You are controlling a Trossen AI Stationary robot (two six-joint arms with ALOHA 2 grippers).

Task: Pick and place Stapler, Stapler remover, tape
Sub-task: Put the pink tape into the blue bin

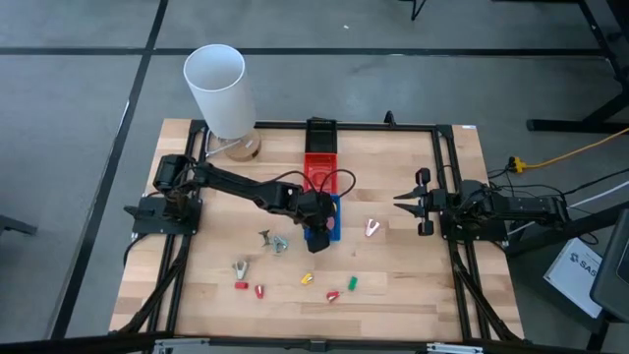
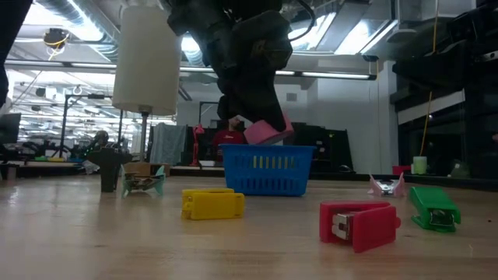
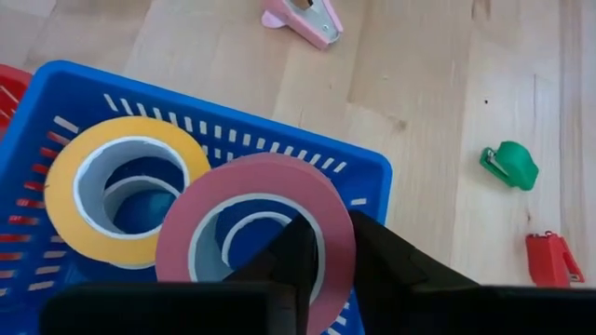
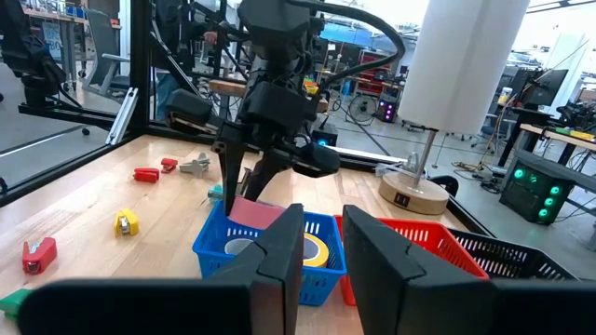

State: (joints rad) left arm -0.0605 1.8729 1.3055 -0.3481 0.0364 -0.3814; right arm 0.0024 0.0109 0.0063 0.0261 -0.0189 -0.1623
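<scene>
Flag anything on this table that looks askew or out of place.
Nothing looks damaged or spilled. One thing stands out: the pink tape roll hangs tilted over the blue basket, pinched in the left claw, not yet lying inside beside the yellow tape roll. The right claw waits at the table's right side.

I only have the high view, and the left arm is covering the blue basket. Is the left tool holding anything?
Observer: Yes. The left wrist view shows the left tool shut on the wall of the pink tape roll.
Operator: Is anything in the basket already?
Observer: A yellow tape roll lies inside the blue basket.
Operator: How high is the pink one?
Observer: In the low view it hangs tilted just above the basket's rim. The right tool waits at the table's right side.
</scene>
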